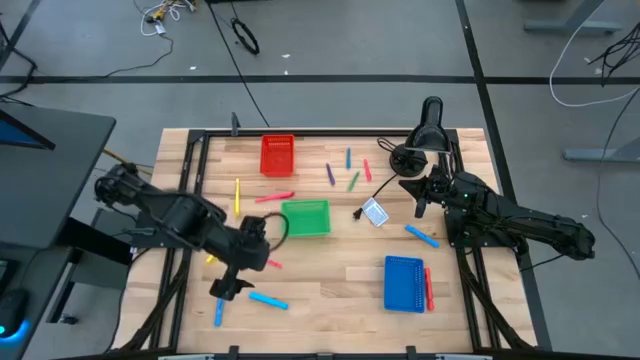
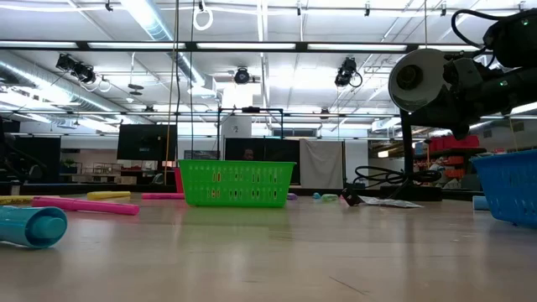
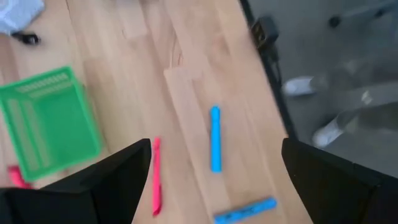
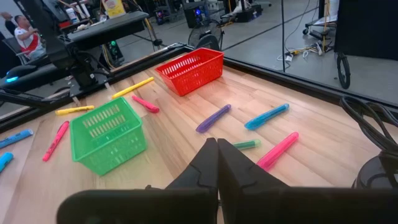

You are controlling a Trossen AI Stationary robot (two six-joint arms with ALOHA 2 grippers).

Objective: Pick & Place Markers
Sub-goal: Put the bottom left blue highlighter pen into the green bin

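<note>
The left claw point(image 1: 228, 288) hangs over the near left part of the pale wooden worktop point(image 1: 330, 285) with its two dark fingers point(image 3: 118, 180) spread wide and nothing between them. Just below it lie three short thin markers: a blue one point(image 3: 215, 138), a second blue one point(image 3: 244, 211) and a pink-red one point(image 3: 156, 175), all flat on the wood and apart from each other.

The right claw point(image 4: 217, 152) is pressed tight shut and holds nothing. It waits over the far right side of the worktop, near a small white-and-blue card point(image 1: 375, 212).

More markers lie spread about. A purple one point(image 4: 213, 117), a blue one point(image 4: 267, 116), a green one point(image 4: 246, 144) and a pink one point(image 4: 277, 150) rest near the small red plastic basket point(image 1: 278, 154). A yellow one point(image 1: 237, 195) lies to the left of the green plastic basket point(image 1: 306, 217). A red marker point(image 1: 429, 286) lies right beside the blue plastic basket point(image 1: 404, 283), and another blue marker point(image 1: 421, 235) lies a little farther back from it.
</note>
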